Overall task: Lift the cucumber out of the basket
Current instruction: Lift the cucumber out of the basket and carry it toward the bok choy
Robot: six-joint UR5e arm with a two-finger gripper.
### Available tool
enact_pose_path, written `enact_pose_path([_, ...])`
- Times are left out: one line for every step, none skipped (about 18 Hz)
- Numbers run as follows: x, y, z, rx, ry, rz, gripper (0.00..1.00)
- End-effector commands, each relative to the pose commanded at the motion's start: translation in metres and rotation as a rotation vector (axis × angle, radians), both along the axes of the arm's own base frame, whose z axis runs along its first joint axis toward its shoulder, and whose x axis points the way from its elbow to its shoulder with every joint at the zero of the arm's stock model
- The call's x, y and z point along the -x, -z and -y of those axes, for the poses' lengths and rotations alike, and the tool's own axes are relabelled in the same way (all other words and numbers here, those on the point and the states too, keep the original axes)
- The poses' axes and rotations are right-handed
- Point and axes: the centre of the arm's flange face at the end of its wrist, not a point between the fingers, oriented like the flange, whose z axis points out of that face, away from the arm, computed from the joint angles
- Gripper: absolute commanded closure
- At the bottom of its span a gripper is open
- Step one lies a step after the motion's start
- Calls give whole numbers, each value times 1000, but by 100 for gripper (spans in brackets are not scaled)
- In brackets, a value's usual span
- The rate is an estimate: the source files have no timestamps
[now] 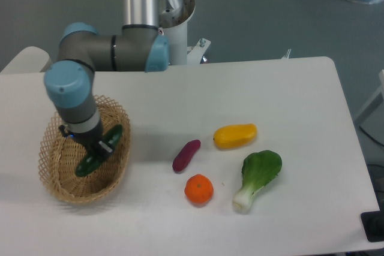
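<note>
The dark green cucumber (90,163) shows slanted at my gripper, over the woven tan basket (53,175) at the left of the table, with its upper end near the basket's right rim. My gripper (99,146) is up over the basket and sits at the cucumber's middle. One fingertip (107,147) shows against the cucumber. The arm's wrist hides the rest of the fingers, so I cannot tell whether they are closed on the cucumber.
On the white table right of the basket lie a small purple eggplant piece (186,155), an orange (199,189), a yellow vegetable (235,136) and a bok choy (258,178). The arm's base (174,4) stands at the table's back edge.
</note>
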Motion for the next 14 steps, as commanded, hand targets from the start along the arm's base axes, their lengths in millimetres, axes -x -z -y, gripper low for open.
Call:
enact_pose_path([15,-5,2,4,1,-3,85])
enact_pose_path([29,-9,4,10,5,-3,85])
enact_pose_path([44,-14,7,15,17,-6,85])
enact_pose_path([60,-17,11,16,29,-12,85])
enact_pose_path([76,-19,14,13,41,-20,85])
enact_pose_path([92,-22,19,10,54,-31,85])
enact_pose_path([111,-22,23,11,63,-38,85])
enact_pose_path([129,-23,28,11,70,-44,85])
enact_pose_path([148,-24,34,9,80,-53,85])
enact_pose_path([168,-26,39,7,92,-64,85])
enact_pose_path([188,-27,43,5,102,-74,85])
enact_pose_path([205,-25,46,6,117,-81,85])
enact_pose_path([223,-26,49,9,133,-87,85])
enact_pose_path([238,-26,50,16,150,-85,85])
